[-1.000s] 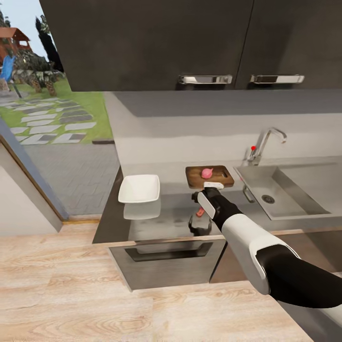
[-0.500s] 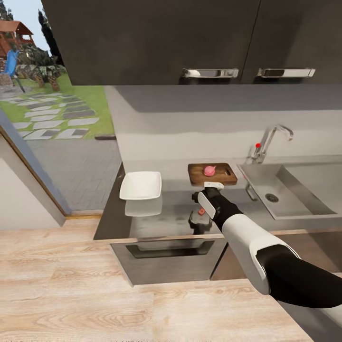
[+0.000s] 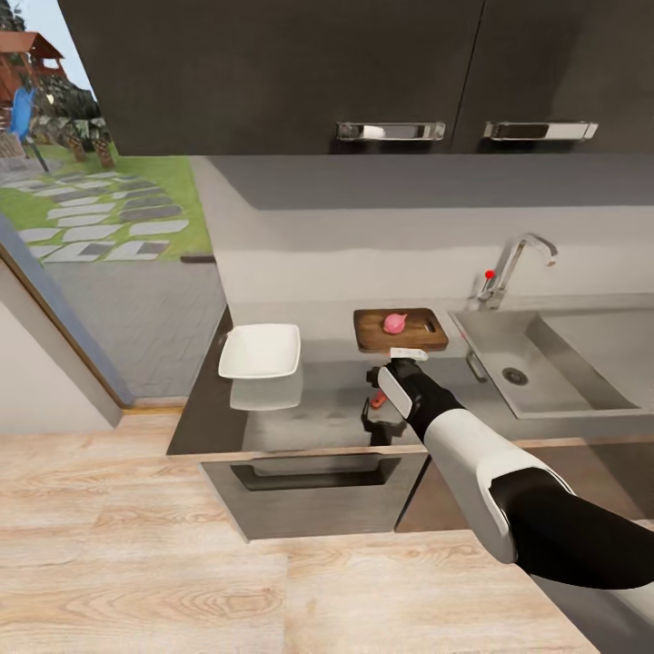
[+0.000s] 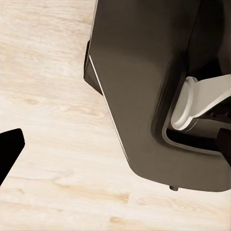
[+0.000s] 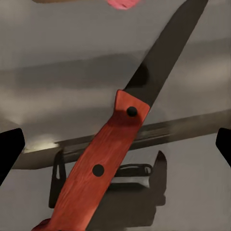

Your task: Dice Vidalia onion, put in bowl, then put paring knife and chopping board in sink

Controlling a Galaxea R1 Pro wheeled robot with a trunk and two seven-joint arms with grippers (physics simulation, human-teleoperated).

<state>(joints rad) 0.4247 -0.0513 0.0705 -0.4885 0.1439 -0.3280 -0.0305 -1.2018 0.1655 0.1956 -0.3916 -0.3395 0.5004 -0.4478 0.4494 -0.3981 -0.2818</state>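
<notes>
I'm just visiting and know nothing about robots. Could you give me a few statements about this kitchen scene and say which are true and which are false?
1. The Vidalia onion lies on the chopping board. True.
2. The bowl holds diced onion. False: it is empty.
3. The right gripper is open above the paring knife with the red handle. True.
4. The chopping board lies in the sink. False: it lies on the countertop, beside the sink.
5. The onion is already cut up. False: it looks like one whole lump.
</notes>
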